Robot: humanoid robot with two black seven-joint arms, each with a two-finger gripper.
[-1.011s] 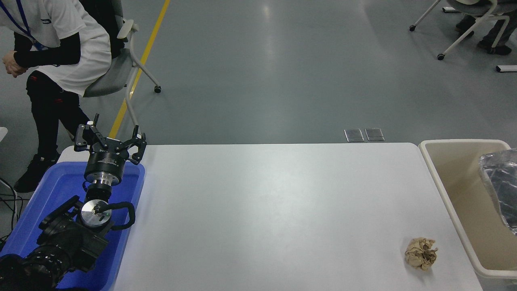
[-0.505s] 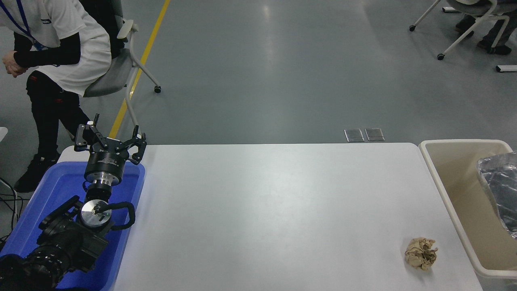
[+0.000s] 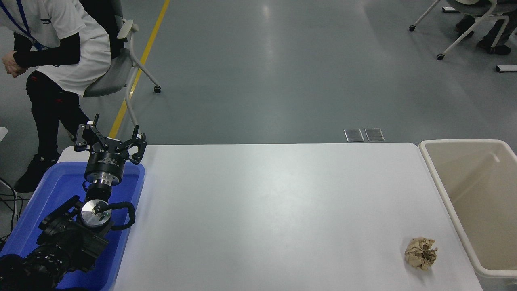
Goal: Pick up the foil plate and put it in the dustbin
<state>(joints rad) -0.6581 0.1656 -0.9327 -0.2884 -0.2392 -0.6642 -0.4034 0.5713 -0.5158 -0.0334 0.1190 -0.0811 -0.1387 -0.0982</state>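
Resting arm: our black left arm (image 3: 64, 242) comes in from the lower left corner and points away from us, wrist straight, over the blue rectangular plastic tub (image 3: 44, 194).
Left gripper (image 3: 110, 142): spread wide, fingers splayed to both sides, holding nothing; it hangs above the tub's far edge.
Right arm: out of view.
Dustbin: one large beige-cream rectangular plastic bin (image 3: 442, 186), far to the right of our gripper, at the right end of the white table (image 3: 262, 202).
Foil plate: we cannot tell where the shiny silver foil plate is; no part of it shows.
Paper: one crumpled tan paper ball (image 3: 421, 253), far right of the gripper and nearer us, just beside the bin.
People: one person (image 3: 60, 40) seated beyond the gripper.
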